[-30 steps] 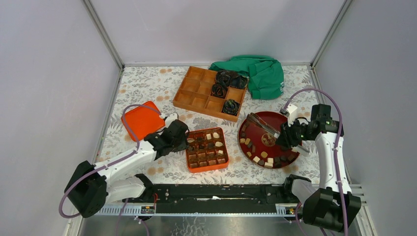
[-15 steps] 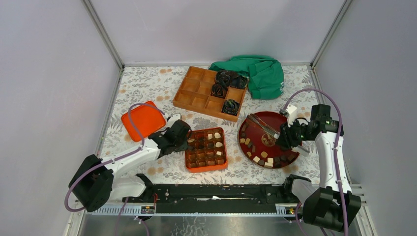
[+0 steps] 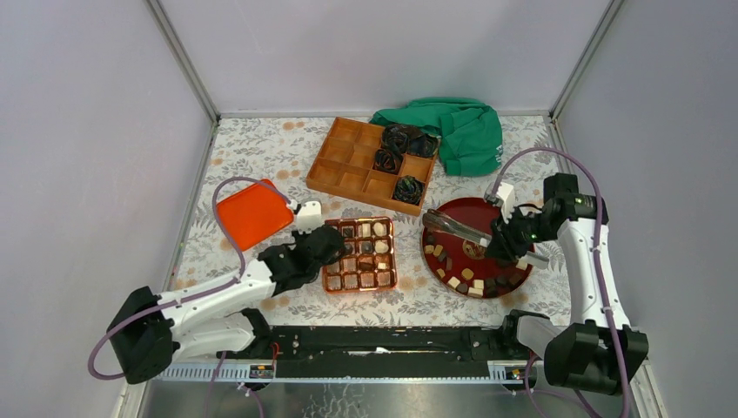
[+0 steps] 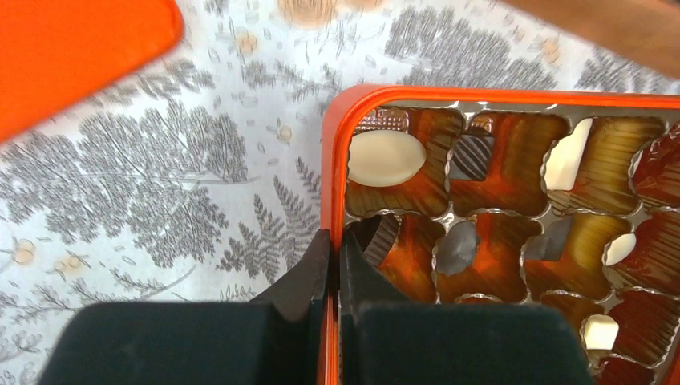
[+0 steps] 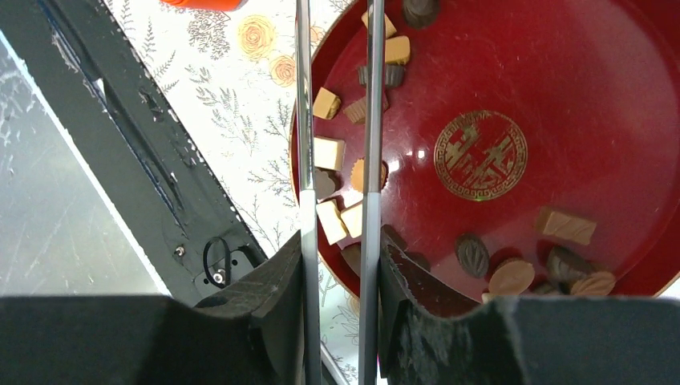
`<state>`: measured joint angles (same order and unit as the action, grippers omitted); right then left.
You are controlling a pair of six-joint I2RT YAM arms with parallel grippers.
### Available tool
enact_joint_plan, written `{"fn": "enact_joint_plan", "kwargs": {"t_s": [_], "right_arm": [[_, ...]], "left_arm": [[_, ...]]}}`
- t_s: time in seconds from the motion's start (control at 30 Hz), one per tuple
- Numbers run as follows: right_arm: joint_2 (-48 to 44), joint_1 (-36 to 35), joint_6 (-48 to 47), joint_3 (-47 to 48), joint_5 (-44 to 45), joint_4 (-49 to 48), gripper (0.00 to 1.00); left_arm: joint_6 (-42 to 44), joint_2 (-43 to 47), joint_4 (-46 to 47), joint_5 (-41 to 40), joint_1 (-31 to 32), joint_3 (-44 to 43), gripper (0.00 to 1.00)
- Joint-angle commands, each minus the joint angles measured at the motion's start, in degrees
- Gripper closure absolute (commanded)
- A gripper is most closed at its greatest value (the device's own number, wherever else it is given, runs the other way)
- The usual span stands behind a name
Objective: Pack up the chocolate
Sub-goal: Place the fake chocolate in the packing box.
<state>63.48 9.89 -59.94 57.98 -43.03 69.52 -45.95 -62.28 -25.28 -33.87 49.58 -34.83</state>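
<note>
Pinching the thin rim of the glossy orange tin (image 4: 333, 152), the left gripper (image 4: 330, 245) is clamped tight. Chocolates (image 4: 386, 158), cream ovals and dark squares, sit in its moulded cells. The right gripper (image 5: 337, 269) squeezes slim metal tongs (image 5: 370, 120) over a round red lacquered plate (image 5: 577, 72) scattered with more pieces.

Chocolate (image 3: 363, 254) is in two places right now. Part of it sits one piece to a pocket in the orange tray (image 3: 361, 290) mid-counter (image 3: 261, 148). There's a smooth cream oval (image 4: 386, 158) in the corner pocket, a dark square (image 4: 471, 156) right beside it and a small cream cube (image 4: 600, 330) further along. The rest lies loose on the red plate (image 3: 474, 209) to the right, where tan cubes (image 5: 329, 152) and dark ovals (image 5: 473, 254) are strung along its near rim.
</note>
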Motion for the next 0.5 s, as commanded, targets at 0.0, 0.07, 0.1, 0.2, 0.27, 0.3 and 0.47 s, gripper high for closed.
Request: {"fn": "enact_joint_plan", "kwargs": {"t_s": [0.0, 0.07, 0.1, 0.2, 0.27, 0.3, 0.47], "right_arm": [[-1.0, -3.4, -2.8, 4.8, -1.6, 2.8, 0.96], [-1.5, -4.7, -3.3, 6.2, -1.9, 3.2, 0.96], [-1.7, -5.2, -3.6, 6.7, -2.2, 3.3, 0.96], [-2.7, -6.7, -4.0, 7.9, -3.0, 3.2, 0.96], [-3.2, -7.6, -4.2, 8.4, -3.4, 3.0, 0.96], [-3.3, -8.1, -4.3, 8.7, -3.6, 2.9, 0.96], [-5.0, -10.4, -4.8, 8.8, -5.0, 1.2, 0.95]], "left_arm": [[1.0, 3.9, 10.3, -20.7, 5.9, -2.1, 1.0], [3.1, 5.2, 14.6, -25.7, 8.5, -0.6, 1.0], [4.3, 5.8, 16.8, -28.0, 10.1, 0.1, 1.0], [6.8, 6.7, 21.0, -32.0, 12.3, 1.5, 1.0], [7.5, 7.0, 22.4, -33.5, 13.0, 2.0, 1.0], [7.8, 7.1, 23.0, -33.9, 13.2, 2.3, 1.0], [7.6, 8.2, 23.7, -35.2, 13.7, 3.6, 1.0]]}}
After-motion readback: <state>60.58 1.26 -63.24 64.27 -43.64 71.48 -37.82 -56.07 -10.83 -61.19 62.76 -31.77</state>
